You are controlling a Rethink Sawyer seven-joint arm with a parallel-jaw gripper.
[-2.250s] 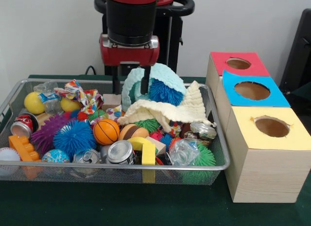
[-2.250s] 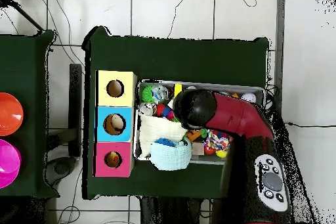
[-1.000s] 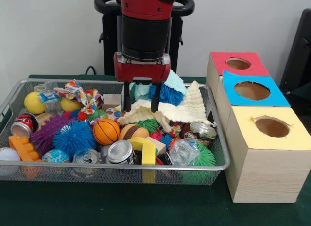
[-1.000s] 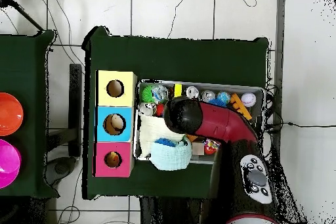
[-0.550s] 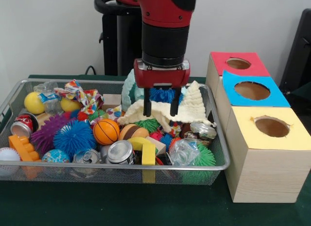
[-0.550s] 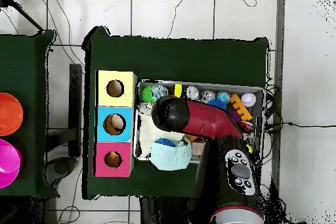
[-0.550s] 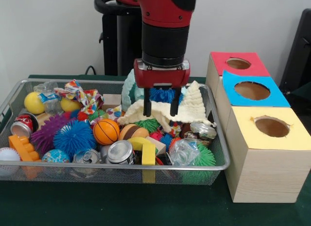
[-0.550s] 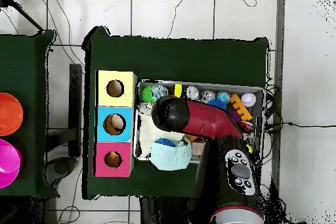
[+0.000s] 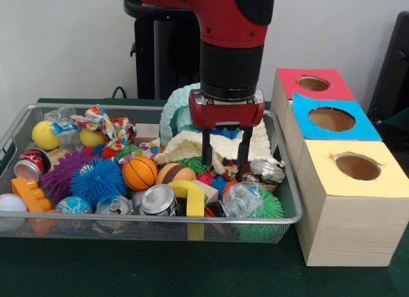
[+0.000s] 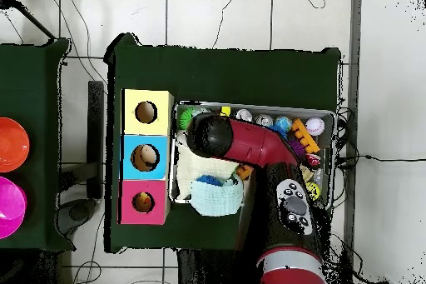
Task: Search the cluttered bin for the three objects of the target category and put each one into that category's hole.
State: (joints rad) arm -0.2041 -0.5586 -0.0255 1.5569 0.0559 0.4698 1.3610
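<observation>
My gripper [image 9: 225, 161] hangs open over the right half of the wire bin [image 9: 153, 218]. Its two black fingers [image 9: 206, 150] straddle the lower edge of a cream knitted cloth [image 9: 185, 145], just above a crushed silver can [image 9: 265, 172] and small red and green toys. Nothing is held. Behind it lie a light blue cloth [image 9: 174, 112] and a blue spiky ball [image 9: 225, 132]. To the right stand three wooden boxes with a red hole [image 9: 313, 83], a blue hole [image 9: 331, 119] and a yellow hole [image 9: 357, 166]. In the overhead view the arm's wrist [image 10: 208, 135] hides the gripper.
Also in the bin are an orange basketball [image 9: 139, 173], two silver cans [image 9: 157, 200], a red can [image 9: 29, 164], yellow balls [image 9: 45, 135], purple [image 9: 61, 175] and blue [image 9: 99, 180] spiky balls, a yellow block [image 9: 192, 198], crumpled plastic [image 9: 239, 200] and a patterned cloth [image 9: 105, 126].
The gripper, still open, has moved from beside the light blue cloth to the right in the front view and come lower over the cream cloth. The bin's contents have not shifted.
</observation>
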